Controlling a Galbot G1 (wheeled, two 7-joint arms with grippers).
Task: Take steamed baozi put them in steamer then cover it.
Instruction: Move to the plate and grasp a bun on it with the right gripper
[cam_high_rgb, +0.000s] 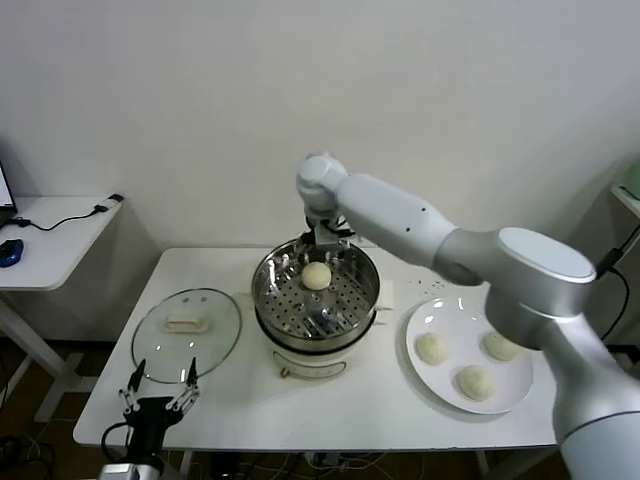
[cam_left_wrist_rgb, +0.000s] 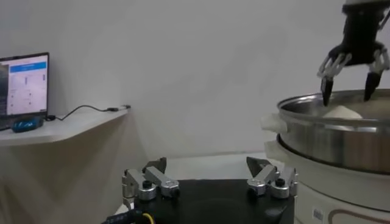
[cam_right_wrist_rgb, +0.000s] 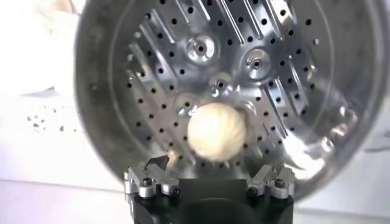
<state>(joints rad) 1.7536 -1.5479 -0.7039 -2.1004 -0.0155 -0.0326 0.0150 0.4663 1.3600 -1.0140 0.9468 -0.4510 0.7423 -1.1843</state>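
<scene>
One steamed baozi (cam_high_rgb: 317, 276) down on the steamer (cam_high_rgb: 276, 300) floor, right hand (cam_left_wrist_rgb: 349, 92) spread empty just above; three more on the plate (cam_high_rgb: 418, 325). Likely soft, light, easily dented: best pinched gently low across the sides. Left hand (cam_high_rgb: 158, 390) parked open at the bench (cam_high_rgb: 240, 400) edge by the cover (cam_high_rgb: 187, 334).

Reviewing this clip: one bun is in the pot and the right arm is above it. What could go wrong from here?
1. The right gripper is open just above the baozi in the steamer; retreating, its fingers could clip the rim.
2. Three buns remain on the plate close together, so a grasp may nudge a neighbour.
3. The cover lies flat; the left gripper might slip on its low handle.
</scene>
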